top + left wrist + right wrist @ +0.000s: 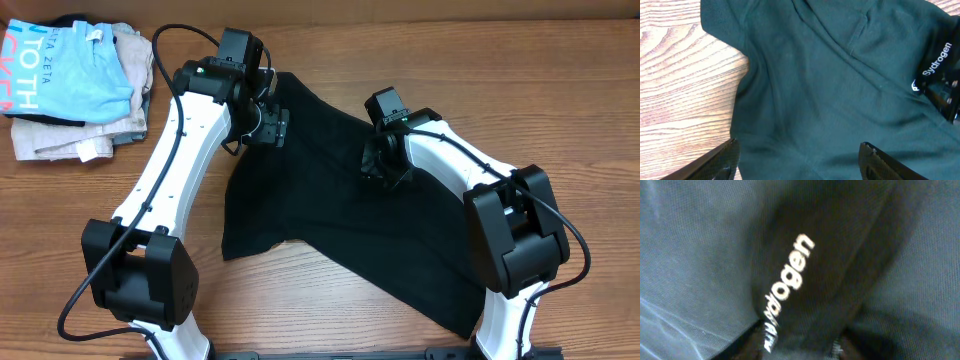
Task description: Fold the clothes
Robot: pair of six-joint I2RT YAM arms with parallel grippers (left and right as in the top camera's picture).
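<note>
Black garment (330,225) spread crumpled on wood table (570,80). Left gripper (272,127) at garment's upper-left edge. Right gripper (378,170) down on its upper middle. Pile of folded clothes (75,85) well apart, off garment's upper-left.

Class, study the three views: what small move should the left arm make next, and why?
Probably lower the left fingers onto the shirt and close them: they hang open well above it near its edge, while the right fingers seem to pinch a fold.
</note>
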